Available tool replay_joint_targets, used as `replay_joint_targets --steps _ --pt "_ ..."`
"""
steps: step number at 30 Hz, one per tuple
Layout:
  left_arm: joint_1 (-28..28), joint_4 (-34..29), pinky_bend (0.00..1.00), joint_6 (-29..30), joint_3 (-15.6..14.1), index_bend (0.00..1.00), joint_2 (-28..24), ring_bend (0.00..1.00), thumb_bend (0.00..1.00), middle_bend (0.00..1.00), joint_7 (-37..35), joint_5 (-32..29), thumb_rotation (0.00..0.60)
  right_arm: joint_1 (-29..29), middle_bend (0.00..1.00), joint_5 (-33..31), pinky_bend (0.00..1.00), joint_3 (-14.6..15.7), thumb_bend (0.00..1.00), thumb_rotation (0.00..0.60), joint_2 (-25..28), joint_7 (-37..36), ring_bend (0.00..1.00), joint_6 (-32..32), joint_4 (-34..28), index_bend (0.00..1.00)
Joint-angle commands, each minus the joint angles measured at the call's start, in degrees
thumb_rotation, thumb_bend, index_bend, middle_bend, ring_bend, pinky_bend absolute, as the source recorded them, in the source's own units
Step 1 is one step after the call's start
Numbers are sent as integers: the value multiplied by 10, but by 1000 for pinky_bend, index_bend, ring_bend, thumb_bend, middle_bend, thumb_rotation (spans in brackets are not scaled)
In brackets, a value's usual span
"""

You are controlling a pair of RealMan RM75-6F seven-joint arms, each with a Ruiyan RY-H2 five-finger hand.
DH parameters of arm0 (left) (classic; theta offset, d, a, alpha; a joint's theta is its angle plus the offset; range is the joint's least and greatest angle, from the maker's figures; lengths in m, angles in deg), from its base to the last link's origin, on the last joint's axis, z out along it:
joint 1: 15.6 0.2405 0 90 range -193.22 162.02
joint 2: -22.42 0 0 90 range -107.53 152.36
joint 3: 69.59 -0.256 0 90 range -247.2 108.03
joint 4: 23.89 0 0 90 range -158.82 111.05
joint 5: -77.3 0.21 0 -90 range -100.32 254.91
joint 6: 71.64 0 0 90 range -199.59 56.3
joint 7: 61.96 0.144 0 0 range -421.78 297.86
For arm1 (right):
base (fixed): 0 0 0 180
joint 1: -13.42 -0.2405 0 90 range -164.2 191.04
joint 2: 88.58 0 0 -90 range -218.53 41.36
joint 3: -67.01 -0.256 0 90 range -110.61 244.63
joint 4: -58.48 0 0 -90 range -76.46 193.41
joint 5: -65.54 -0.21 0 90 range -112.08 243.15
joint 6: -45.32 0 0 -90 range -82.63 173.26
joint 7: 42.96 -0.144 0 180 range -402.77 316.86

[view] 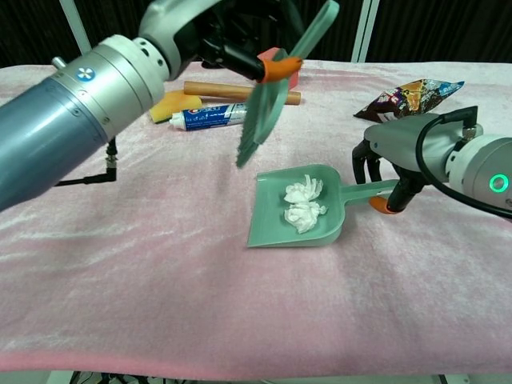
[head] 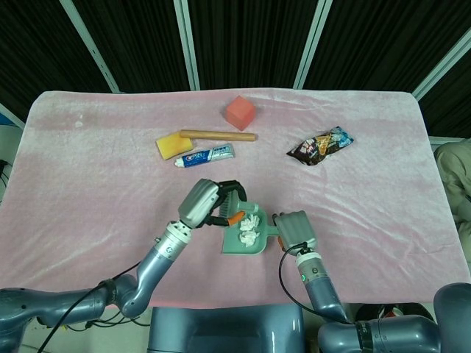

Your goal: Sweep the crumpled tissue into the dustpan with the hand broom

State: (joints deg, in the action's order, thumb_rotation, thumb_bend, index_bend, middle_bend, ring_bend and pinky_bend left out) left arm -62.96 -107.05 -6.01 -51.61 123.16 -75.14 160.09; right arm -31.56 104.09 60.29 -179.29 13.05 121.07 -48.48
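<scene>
The crumpled tissue (view: 303, 202) lies in two white clumps inside the mint-green dustpan (view: 272, 228), which sits flat on the pink-covered counter (view: 160, 288) near the middle of its front edge. The main risk, as I judge it, is the dustpan being tipped or jerked: the right hand (view: 396, 156) has its fingers wrapped around the dustpan handle, and a tilt toward the open lip would let the light tissue slide back onto the cloth. The raised hand broom (view: 268, 100) could also flick it out if brought down carelessly.

The left hand (head: 202, 204) clenches the hand broom by its green handle, holding it clear above the counter. The dustpan's long axis runs left to right along the front edge, mouth toward the counter's left side, handle toward the right. The broom is tilted, bristles down and to the left, handle up and to the right.
</scene>
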Motion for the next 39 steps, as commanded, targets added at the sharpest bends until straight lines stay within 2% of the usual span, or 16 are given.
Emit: replay_joint_targets --steps 1,6,11,14,19,31,39 --pt "15 -8 988 9 -7 595 -34 900 402 643 0 7 600 -1 640 -4 781 -5 527 600 -4 -2 728 -1 1 680" --pt "30 -3 988 14 -18 595 -64 899 402 643 -12 7 600 -3 640 -26 781 -29 527 600 -16 -28 728 -9 1 680" --pt "43 7 988 19 -27 594 -79 900 402 642 -15 1 600 -8 638 -22 781 -32 527 600 -24 -35 727 -16 15 680" --pt "47 11 988 20 -33 594 -85 900 401 642 -17 1 600 -8 632 -15 780 -30 526 600 -29 -43 717 -20 24 679" --pt "52 15 988 21 -43 593 -93 900 401 641 -17 5 600 -5 629 32 780 -15 526 600 -34 -70 716 -35 56 679" --pt "66 18 988 26 -60 590 -101 899 401 637 -16 6 600 -2 600 57 780 -4 507 600 -36 -78 697 -48 87 679" --pt "72 13 988 28 -64 585 -105 900 400 632 -14 5 600 1 507 61 780 -1 454 600 -34 -70 689 -48 91 622"
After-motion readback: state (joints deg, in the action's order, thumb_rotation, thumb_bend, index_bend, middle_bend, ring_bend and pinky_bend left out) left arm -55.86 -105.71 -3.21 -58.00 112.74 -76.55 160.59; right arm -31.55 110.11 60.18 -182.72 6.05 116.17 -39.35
